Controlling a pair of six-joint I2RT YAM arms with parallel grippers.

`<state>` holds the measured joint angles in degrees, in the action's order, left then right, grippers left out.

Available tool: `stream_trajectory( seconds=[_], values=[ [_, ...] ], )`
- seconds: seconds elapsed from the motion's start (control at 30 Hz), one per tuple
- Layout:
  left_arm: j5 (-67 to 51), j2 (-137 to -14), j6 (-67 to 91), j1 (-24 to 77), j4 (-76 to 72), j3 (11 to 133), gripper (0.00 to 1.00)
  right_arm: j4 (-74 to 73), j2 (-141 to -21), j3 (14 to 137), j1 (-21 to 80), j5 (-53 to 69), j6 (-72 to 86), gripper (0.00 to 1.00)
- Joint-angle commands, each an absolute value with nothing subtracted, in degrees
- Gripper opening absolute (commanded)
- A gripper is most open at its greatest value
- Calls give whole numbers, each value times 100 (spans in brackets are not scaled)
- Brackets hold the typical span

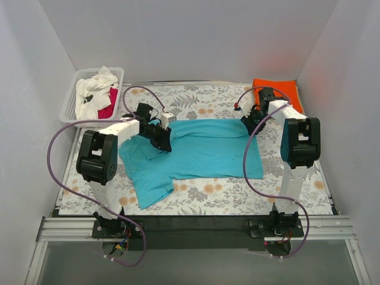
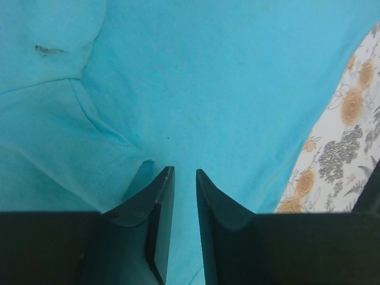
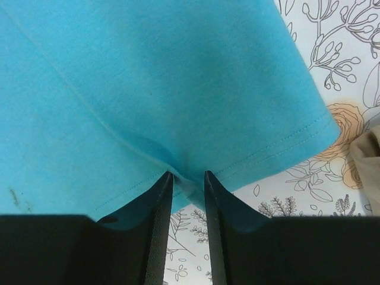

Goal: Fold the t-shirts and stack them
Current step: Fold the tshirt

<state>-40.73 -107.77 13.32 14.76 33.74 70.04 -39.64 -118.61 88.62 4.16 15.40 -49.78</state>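
At the near edge the two arm bases sit on a black rail [image 1: 196,225], with purple cables [image 1: 58,135] looping up along each white arm. Just beyond, the teal t-shirt [image 1: 202,154] lies spread on the floral-print tablecloth [image 1: 202,193]. It is soft, thin knit, mostly flat, with one sleeve trailing toward the near left and a stitched hem along its right side. The left gripper [image 2: 184,170] is down on the shirt's upper left, its black, curved fingers drawn close together on a raised crease of the cloth. A small dark mark shows on the fabric further off. The right gripper [image 3: 187,173] sits at the shirt's far right corner, fingers parting around the hem, which puckers between them. Further back, a folded orange t-shirt [image 1: 274,88] lies in the far right corner, clear of the teal one. In the far left corner a white plastic lattice basket [image 1: 70,102] holds a crumpled white t-shirt [image 1: 98,83] and a red-pink one [image 1: 109,102].
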Motion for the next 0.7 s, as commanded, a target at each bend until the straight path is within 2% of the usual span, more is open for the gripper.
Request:
stream_trajectory(
  seconds=[0.0, 0.1, 0.17, 0.2, 0.37, 0.67],
  values=[
    [-4421, -10257, 1695, 1240, 3568, 7355, 22, -4078, -11418, 9140, 413, 1749, -4949, 31],
    [-4360, -10301, 1985, 731, 3533, 7769, 22, -4166, -11373, 9386, 413, 1951, -4747, 31],
    [-3844, -10388, 2336, 466, 3183, 7901, 22, -4157, -11390, 9640, 422, 2092, -4475, 31],
    [-3214, -10423, 2416, 405, 3025, 7971, 22, -4149, -11504, 9755, 431, 2118, -4361, 32],
    [-2286, -10915, 2654, 176, 2707, 8279, 22, -4149, -12119, 10581, 518, 1995, -3491, 29],
    [-1354, -11100, 2725, 44, 2689, 7700, 23, -4061, -12831, 10644, 861, 1328, -3366, 29]
  ],
)
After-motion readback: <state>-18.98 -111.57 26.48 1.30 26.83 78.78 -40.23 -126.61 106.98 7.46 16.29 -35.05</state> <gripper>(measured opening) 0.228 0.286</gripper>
